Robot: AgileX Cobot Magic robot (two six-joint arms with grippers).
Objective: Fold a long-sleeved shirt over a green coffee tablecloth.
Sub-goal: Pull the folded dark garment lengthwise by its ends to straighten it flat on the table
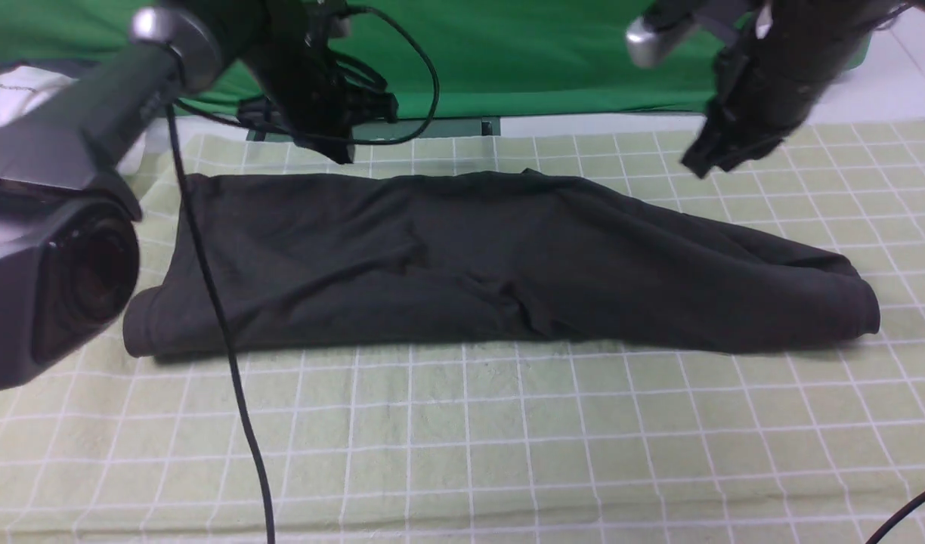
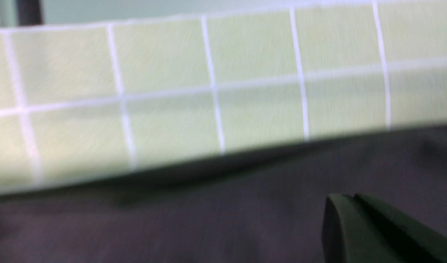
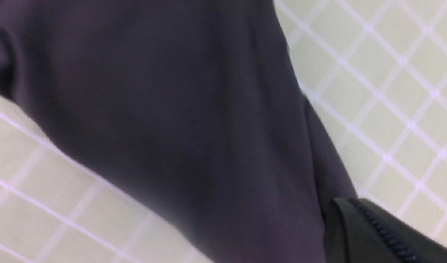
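The long-sleeved shirt [image 1: 493,264] lies folded into a long dark band across the green coffee tablecloth [image 1: 508,438]. My left gripper [image 1: 347,156] hangs shut just above the shirt's far edge, left of the middle, holding nothing. My right gripper [image 1: 695,168] is also shut and empty, hovering over the cloth beyond the shirt's right part. In the left wrist view the closed gripper [image 2: 349,197] is over the shirt [image 2: 190,219], with the tablecloth [image 2: 245,109] beyond. In the right wrist view the closed gripper [image 3: 346,201] sits at the shirt's [image 3: 165,109] edge beside the tablecloth [image 3: 391,91].
A plain deep-green fabric [image 1: 546,60] hangs behind the table. Something white [image 1: 9,98] lies at the far left. A black cable [image 1: 228,363] hangs across the shirt's left end; another cable [image 1: 908,514] shows at the near right corner. My left arm's body [image 1: 54,264] fills the left foreground.
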